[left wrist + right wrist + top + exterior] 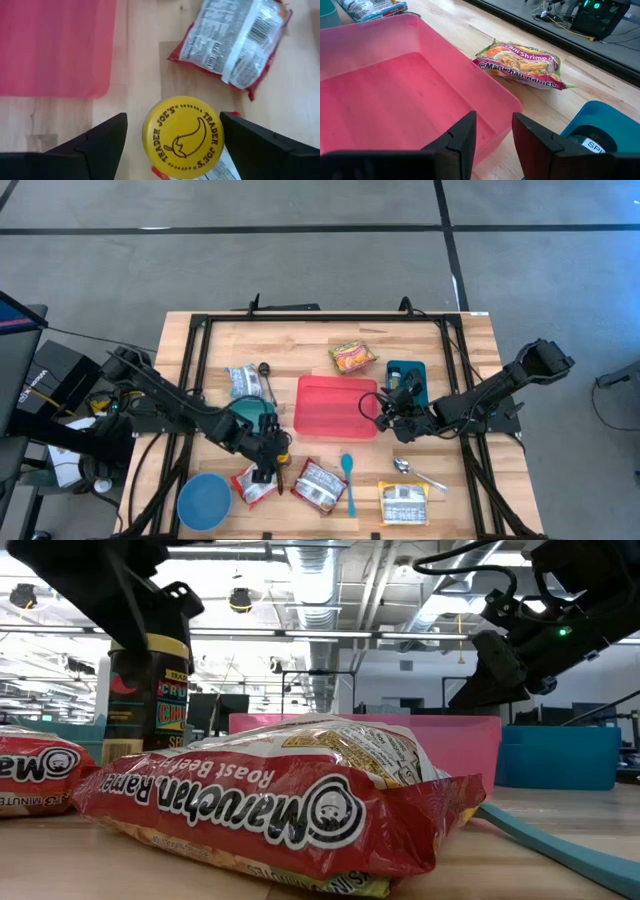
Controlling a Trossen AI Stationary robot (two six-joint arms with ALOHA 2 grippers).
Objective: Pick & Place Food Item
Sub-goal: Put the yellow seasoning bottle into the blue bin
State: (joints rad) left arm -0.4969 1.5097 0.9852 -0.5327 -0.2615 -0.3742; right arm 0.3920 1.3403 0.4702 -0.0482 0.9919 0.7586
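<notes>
**Spice jar framed by left end effector beside the pink bin**

The left end effector point(268, 462) is positioned just off the pink bin's point(335, 406) lower left corner, with its fingers point(97, 142) spread wide on either side of a yellow-lidded spice jar point(182, 137); no contact with the jar is seen. The jar is stood upright on the counter point(470, 350), and a red ramen packet point(319, 484) is laid just below the bin. The right end effector point(385, 412) is held at the bin's right edge, its fingers point(462, 137) closed on the rim. A shrimp ramen packet point(522, 64) is found just beyond the bin's upper right corner, and a teal container point(408, 372) is placed beside the bin's right side.
</notes>
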